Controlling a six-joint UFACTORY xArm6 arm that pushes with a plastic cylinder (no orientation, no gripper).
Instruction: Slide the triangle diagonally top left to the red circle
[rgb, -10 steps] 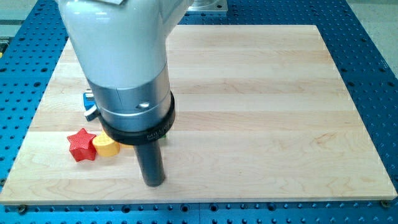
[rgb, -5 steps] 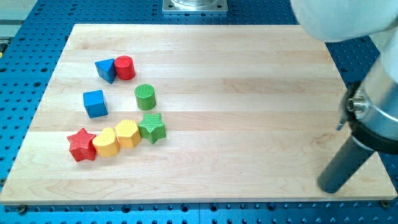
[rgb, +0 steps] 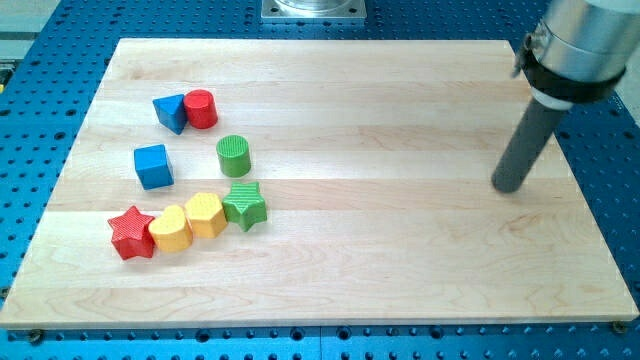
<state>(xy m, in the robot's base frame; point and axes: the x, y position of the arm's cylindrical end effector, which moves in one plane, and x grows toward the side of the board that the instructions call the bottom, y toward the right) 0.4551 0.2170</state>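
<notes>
The blue triangle (rgb: 171, 112) lies at the board's upper left, touching the left side of the red circle (rgb: 201, 108). My tip (rgb: 508, 186) is far off at the view's right, near the board's right edge, well away from every block. Nothing hides the blocks.
A blue cube (rgb: 153, 166) and a green circle (rgb: 233, 156) sit below the pair. Lower left is a row: red star (rgb: 131, 233), yellow heart (rgb: 170, 229), yellow hexagon (rgb: 206, 214), green star (rgb: 245, 205). The wooden board (rgb: 400, 250) lies on a blue perforated table.
My tip swept from the lower left, beside the yellow heart, across to the board's right side, then up toward the view's top. The blocks have not moved.
</notes>
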